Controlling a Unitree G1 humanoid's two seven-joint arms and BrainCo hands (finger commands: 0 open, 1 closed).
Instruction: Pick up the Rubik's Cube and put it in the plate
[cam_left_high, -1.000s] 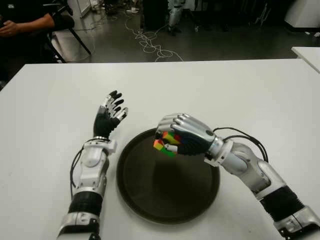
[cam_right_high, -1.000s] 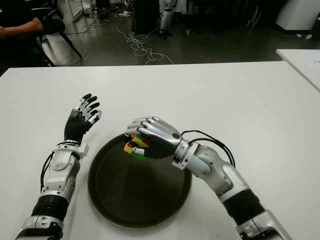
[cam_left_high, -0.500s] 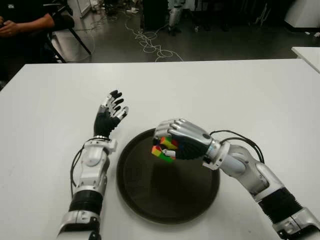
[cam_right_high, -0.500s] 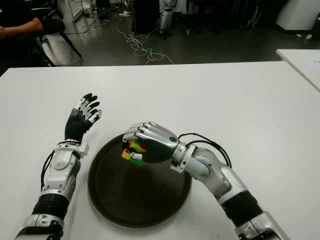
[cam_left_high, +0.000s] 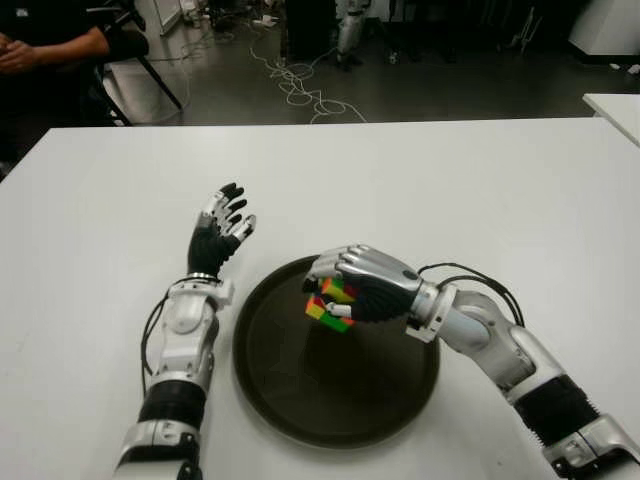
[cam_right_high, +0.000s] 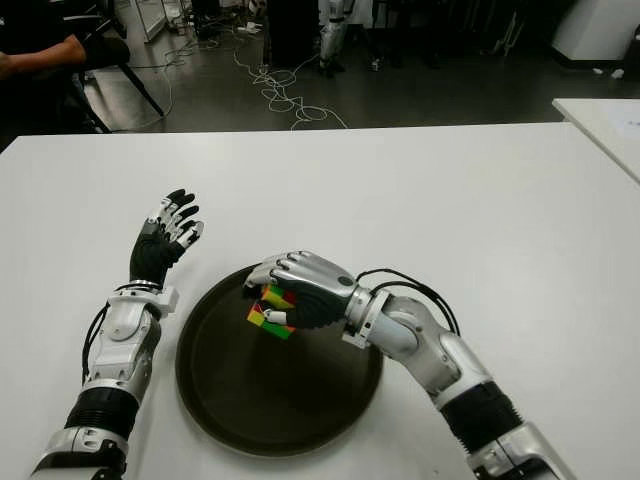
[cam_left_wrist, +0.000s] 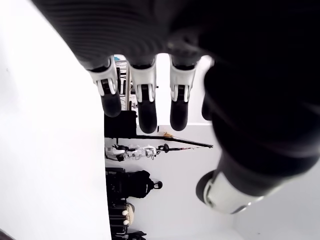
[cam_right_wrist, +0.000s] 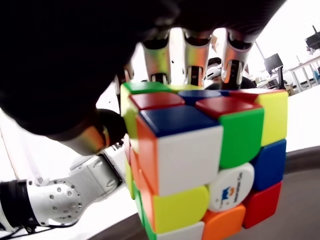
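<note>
While the right robot hand (cam_left_high: 355, 285) hangs over the far-middle part of the plate (cam_left_high: 300, 400), its fingers (cam_right_wrist: 195, 50) are curled round the cube (cam_left_high: 330, 303), thumb on one side and the other fingers over the top; grip looks firm in the right wrist view, cube faces filling the frame (cam_right_wrist: 200, 155). Cube sits under the palm, poking out on the side toward the robot's left, tilted corner-down, not flat. Key relation: plate lies straight below the cube, so the coming move is a short drop, no sideways travel needed. Whether the cube's low corner already touches the plate can't be told; eye views suggest a small gap, and the wrist view shows the dark plate rim behind and below the cube. Cube is roughly equal on all sides, so no long axis to line up; only the tilt matters, since it will likely roll onto a face on release. Judged stage: transport nearly done, release not yet made. Risk: letting go from a tilt near the far rim could tip the cube toward the edge, though the plate's raised rim should catch it. Left robot hand (cam_left_high: 222, 228) is idle, shown left of the plate over the white bench (cam_left_high: 480, 190), fingers spread and pointing up, holding nothing; left wrist view confirms bare fingertips (cam_left_wrist: 145, 107). Right hand is clearly the nearer one, already on the job. A person's arm (cam_left_high: 55, 45) shows at the far left corner, well apart.
</note>
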